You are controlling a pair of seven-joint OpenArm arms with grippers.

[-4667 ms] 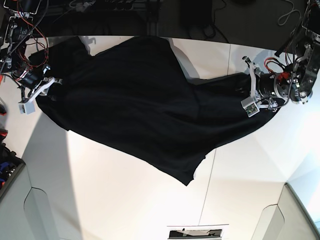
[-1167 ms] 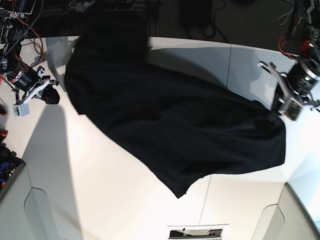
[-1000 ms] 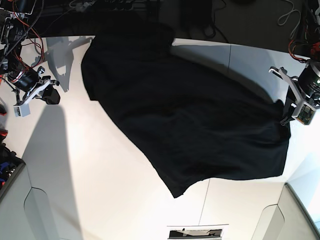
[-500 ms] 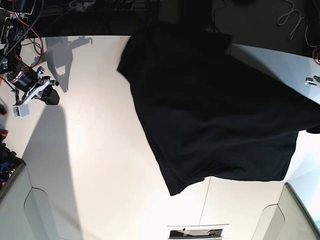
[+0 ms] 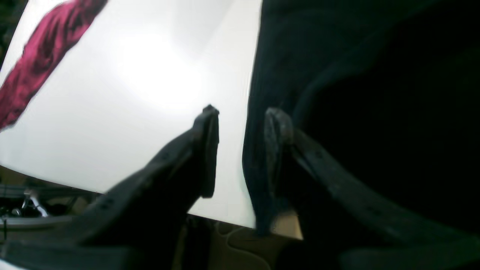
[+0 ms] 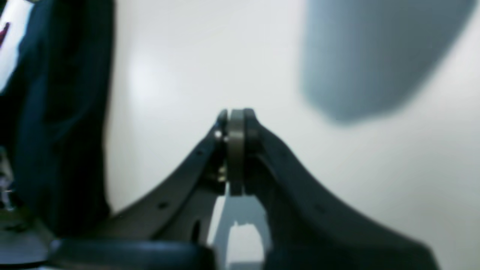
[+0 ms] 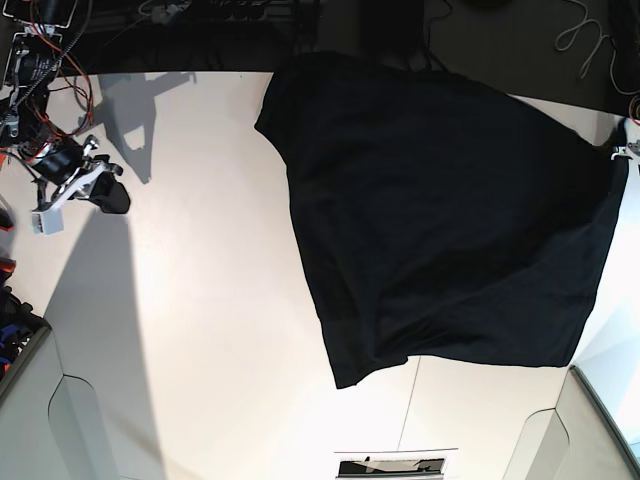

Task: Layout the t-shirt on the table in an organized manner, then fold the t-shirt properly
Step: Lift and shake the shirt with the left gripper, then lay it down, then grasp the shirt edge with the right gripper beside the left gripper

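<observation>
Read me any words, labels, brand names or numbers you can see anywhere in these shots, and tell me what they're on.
None can be read.
The t-shirt shows only its plain black side.
The table is bare white.
The dark strip at the near table edge is too small to read.

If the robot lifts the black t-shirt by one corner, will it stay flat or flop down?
Probably flop: the t-shirt already lies in soft folds and wavy edges. It likely slides easily on the smooth table.

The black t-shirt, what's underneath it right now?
The t-shirt lies spread over the white table, which shows bare around it. Whatever sits under the cloth is covered, as is any print on its underside.
</observation>
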